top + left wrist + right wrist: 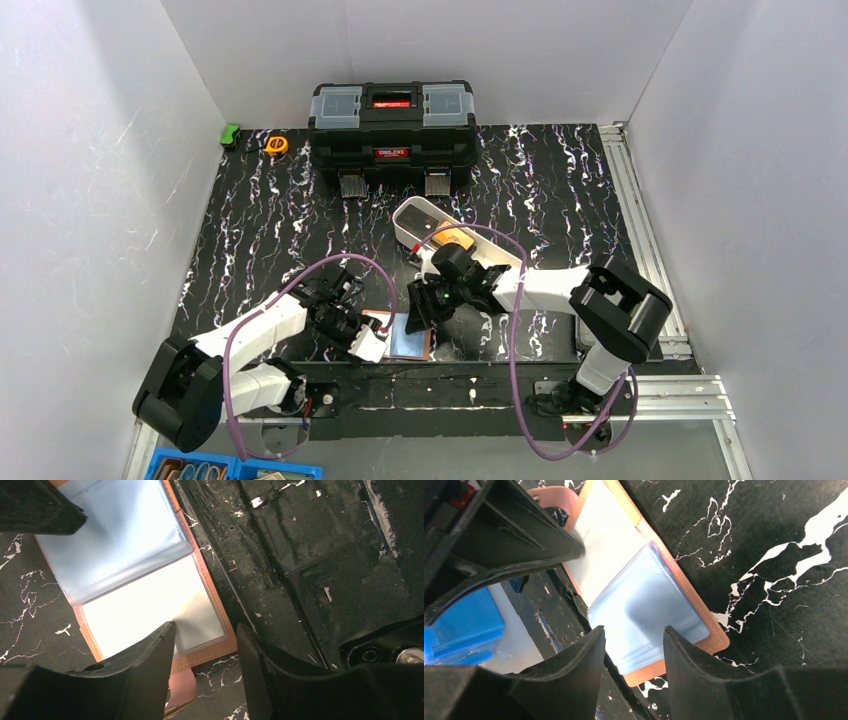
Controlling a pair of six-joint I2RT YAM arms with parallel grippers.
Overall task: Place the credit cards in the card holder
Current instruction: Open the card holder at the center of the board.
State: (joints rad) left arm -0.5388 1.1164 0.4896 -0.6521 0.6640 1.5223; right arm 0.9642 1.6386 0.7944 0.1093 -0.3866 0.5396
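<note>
The tan-pink card holder [408, 338] lies open flat near the table's front edge. It shows pale blue clear sleeves [644, 610] and a white pane [150, 605], and its snap tab [181, 690] sticks out at one end. My left gripper [205, 630] is open over the holder's tab end, one fingertip [167, 630] resting on or just over the white pane. My right gripper [631, 632] is open just above the blue sleeves at the other end, with nothing between its fingers. A yellow-orange credit card [455, 238] lies in the white oval tray [415, 215].
A black toolbox [392, 125] stands at the back, with an orange tape measure [277, 145] and a green object [231, 134] to its left. Blue bins [200, 468] sit below the front edge. Aluminium rails [640, 220] run along the right side.
</note>
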